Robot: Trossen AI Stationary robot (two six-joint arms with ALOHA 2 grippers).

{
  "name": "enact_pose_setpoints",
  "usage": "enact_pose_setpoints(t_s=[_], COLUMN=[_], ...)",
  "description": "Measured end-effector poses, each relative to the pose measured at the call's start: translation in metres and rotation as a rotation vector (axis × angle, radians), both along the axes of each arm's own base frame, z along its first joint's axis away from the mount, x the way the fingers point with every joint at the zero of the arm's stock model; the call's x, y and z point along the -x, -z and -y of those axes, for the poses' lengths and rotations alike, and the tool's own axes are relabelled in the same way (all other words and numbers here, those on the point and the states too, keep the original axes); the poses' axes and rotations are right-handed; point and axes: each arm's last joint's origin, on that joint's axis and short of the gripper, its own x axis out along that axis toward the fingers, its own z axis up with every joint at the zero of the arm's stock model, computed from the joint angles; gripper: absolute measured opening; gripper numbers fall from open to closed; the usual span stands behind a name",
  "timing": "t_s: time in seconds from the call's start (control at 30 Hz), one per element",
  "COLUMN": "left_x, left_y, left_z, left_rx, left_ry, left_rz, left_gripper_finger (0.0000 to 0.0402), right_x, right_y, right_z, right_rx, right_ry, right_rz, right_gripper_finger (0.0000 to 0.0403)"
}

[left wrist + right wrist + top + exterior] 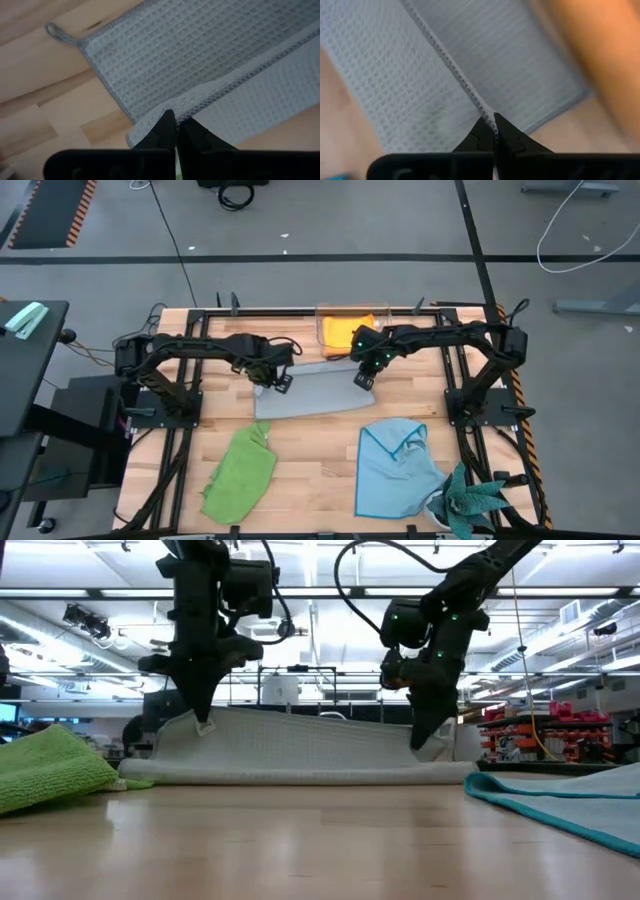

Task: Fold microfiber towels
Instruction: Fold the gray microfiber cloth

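A grey waffle-weave towel (310, 392) lies at the table's middle, doubled over, with its near fold (300, 776) on the wood. My left gripper (283, 383) and my right gripper (363, 380) are each shut on its raised upper layer, one at either end. The lower layer lies flat beneath, its corner loop (56, 32) on the table. A lime green towel (240, 472) lies crumpled at the near left. A light blue towel (393, 468) lies at the near right. An orange-yellow towel (350, 332) sits in a clear box at the far edge. My left gripper pinches the upper layer's left corner (172, 107) between its two fingers, which point straight down. That corner is lifted off the lower layer, and the cloth slopes down from it to the fold on the table. My right gripper pinches the hemmed edge (487, 111) of the upper layer at its right end between two fingers that slant steeply down. The edge (310, 715) runs almost level and barely sagging across to the other gripper, clear of the table.
The clear box (325, 315) stands just beyond the grey towel at the far edge. A teal spiky plant (470, 502) stands at the near right corner. Bare wood (310, 470) shows between the green and blue towels.
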Motion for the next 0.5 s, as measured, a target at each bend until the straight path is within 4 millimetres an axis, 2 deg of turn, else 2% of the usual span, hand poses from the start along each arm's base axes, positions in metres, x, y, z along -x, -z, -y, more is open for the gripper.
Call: enact_pose_setpoints(t_s=[0.23,0.5], left_x=[-0.004,-0.005], left_y=[0.011,0.025], left_z=[-0.011,-0.015], left_rx=[0.006,0.007], left_ry=[0.0,-0.001], left_rz=[-0.03,-0.095], left_gripper_finger=[0.0006,0.0032], right_x=[0.003,0.005], right_y=[-0.004,-0.003], right_z=[0.02,0.022], right_rx=[0.051,0.072], right_ry=[0.083,0.093], right_rz=[0.009,-0.01], right_gripper_finger=[0.0,0.0027])
